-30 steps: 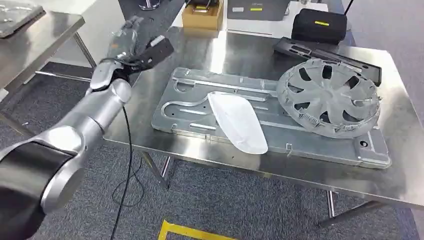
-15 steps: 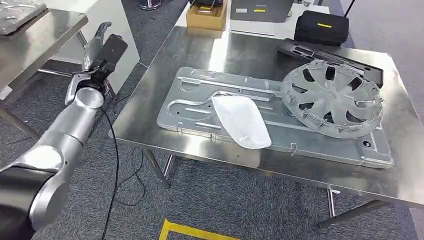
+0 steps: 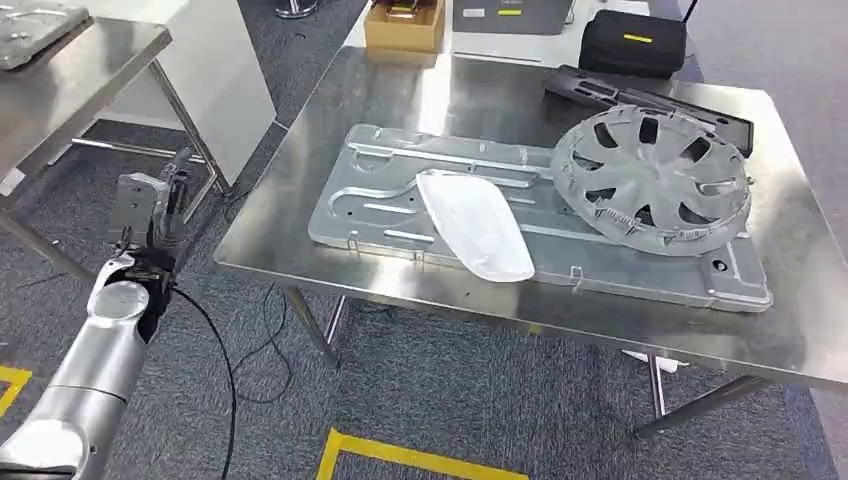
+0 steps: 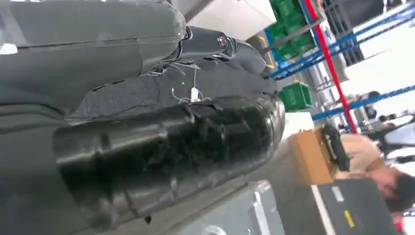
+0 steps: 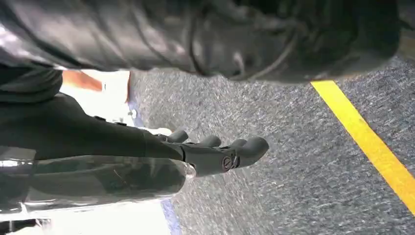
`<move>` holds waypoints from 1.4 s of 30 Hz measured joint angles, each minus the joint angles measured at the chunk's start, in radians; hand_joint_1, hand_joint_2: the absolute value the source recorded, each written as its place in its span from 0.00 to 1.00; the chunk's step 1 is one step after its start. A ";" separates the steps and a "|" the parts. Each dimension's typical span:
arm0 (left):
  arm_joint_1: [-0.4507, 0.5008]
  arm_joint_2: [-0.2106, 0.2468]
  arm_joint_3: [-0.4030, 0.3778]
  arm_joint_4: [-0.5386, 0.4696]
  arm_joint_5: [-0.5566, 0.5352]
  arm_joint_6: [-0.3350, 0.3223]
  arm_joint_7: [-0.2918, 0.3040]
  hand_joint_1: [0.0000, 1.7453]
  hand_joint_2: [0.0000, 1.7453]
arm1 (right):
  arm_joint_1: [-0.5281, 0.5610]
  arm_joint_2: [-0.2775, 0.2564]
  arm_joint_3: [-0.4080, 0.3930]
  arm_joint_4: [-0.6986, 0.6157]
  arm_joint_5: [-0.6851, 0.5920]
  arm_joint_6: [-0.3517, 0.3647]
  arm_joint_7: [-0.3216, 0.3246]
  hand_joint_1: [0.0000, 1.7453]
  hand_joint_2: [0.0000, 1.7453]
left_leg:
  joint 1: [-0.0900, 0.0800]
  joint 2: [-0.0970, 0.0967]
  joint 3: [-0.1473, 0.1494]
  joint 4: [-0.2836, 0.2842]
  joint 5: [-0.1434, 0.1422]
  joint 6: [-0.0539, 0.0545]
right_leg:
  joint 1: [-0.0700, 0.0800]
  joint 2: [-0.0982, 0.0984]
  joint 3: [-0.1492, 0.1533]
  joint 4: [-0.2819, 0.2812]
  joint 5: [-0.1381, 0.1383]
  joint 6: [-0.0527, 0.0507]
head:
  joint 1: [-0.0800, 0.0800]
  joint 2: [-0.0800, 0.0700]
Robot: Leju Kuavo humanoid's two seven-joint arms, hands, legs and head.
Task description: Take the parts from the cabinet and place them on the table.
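Parts on table already: flat metal panel, white cover lying on the panel, hubcap resting on the panel's far end, long black trim behind the hubcap. Judging by that, several placements are done. Cabinet isn't identifiable in the head view, so what's left to fetch can't be told.

Left arm is off the table's left side, low, forearm raised, left hand out over the carpet near the table corner. It holds nothing visible; fingers look straight and released, also loose in the left wrist view.

Right hand hangs down over the carpet near a yellow floor line, fingers lightly curved, apart, nothing in them.

Likely next: go for another part.
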 joint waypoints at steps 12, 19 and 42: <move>0.270 0.025 0.191 -0.183 -0.056 0.113 -0.025 0.00 0.00 | 0.014 -0.010 -0.034 0.001 -0.002 -0.006 -0.005 0.00 0.00 | -0.014 0.014 -0.053 0.000 0.056 0.046 | -0.001 -0.005 0.019 0.150 -0.127 0.014 | 0.000 0.000; 0.369 0.010 0.251 -0.179 -0.234 0.142 0.006 0.00 0.00 | 0.015 -0.010 -0.043 0.001 -0.001 -0.006 -0.004 0.00 0.00 | -0.018 0.014 -0.063 0.000 0.074 0.012 | 0.003 -0.007 0.116 -0.042 -0.073 -0.012 | 0.000 0.000; 0.436 -0.296 0.391 0.887 -0.490 0.375 0.311 0.00 0.00 | 0.019 -0.002 -0.106 0.002 -0.005 -0.011 0.082 0.00 0.00 | -0.016 0.060 -0.052 0.003 0.050 0.056 | -0.003 -0.010 0.022 0.204 -0.176 0.037 | -0.002 0.000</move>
